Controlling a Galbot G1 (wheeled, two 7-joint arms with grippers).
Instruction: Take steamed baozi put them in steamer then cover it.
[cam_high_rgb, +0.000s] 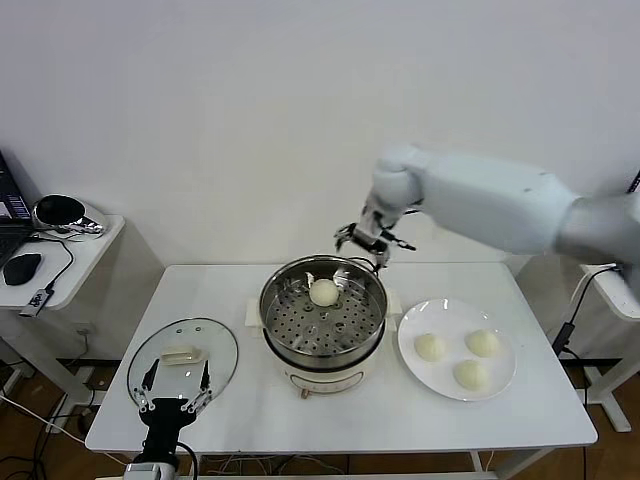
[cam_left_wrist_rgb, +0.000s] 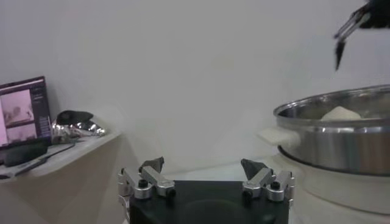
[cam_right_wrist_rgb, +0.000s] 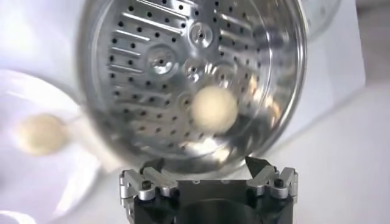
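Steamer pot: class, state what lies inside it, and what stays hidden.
Inside the steamer, one baozi sits on the perforated tray. Whatever lies beneath that tray is covered.

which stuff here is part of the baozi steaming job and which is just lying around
Part of the job:
- steamer
- baozi in the steamer
- three baozi on the white plate
- glass cover
- right claw, open
- left claw, open

Lying about:
- laptop
- mouse
- side table
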